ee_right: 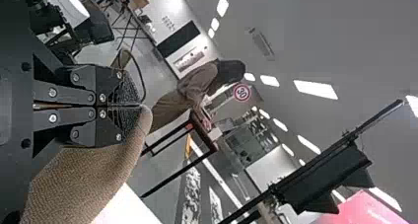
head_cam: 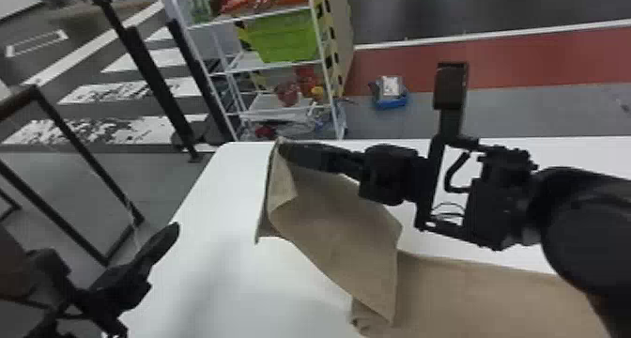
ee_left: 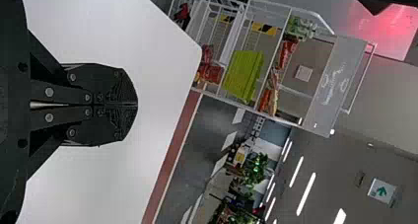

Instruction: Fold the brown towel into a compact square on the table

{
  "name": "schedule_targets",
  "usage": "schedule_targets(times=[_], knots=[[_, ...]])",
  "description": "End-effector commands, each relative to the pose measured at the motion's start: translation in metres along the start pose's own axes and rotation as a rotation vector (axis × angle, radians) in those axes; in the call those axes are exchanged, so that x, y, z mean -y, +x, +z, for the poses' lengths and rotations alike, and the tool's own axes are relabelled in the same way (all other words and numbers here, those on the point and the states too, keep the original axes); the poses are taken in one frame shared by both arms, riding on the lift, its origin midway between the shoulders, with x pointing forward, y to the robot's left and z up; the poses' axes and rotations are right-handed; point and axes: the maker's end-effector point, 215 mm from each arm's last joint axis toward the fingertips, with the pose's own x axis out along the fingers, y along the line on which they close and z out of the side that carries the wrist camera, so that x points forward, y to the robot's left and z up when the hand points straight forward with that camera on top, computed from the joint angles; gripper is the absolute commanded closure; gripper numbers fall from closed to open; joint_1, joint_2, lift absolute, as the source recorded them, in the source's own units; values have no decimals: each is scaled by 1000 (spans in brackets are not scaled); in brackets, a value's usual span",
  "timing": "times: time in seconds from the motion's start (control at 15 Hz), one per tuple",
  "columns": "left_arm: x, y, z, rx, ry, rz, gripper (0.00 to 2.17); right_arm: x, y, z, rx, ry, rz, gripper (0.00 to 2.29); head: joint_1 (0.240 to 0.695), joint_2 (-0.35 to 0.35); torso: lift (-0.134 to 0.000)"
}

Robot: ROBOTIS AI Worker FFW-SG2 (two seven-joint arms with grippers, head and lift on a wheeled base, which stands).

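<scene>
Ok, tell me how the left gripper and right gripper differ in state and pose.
The right gripper holds part of the brown towel; the left gripper is empty. The right gripper points leftward over the table; the left gripper angles forward and inward near the table's left edge. Both are black, with fingers shut.
</scene>
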Motion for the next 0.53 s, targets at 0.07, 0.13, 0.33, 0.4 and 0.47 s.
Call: schedule_targets(times=[0.07,0.13,0.33,0.4,0.47], knots=[[-4,1,2,5,-10,-3,1605,2,10,5,31,-1,33,1399,642,350,-124],[-5,1,2,4,-8,-4,1605,3,12,5,34,3,41,1399,638,350,-124],[-5,4,3,10,-20,-10,1605,-3,21,15,66,-2,90,1399,632,350,-124],[-4,4,2,11,-26,-17,1605,-6,24,14,63,-8,106,1399,628,350,-124],[-5,5,3,13,-25,-17,1605,-7,26,13,65,-3,120,1399,622,350,-124]])
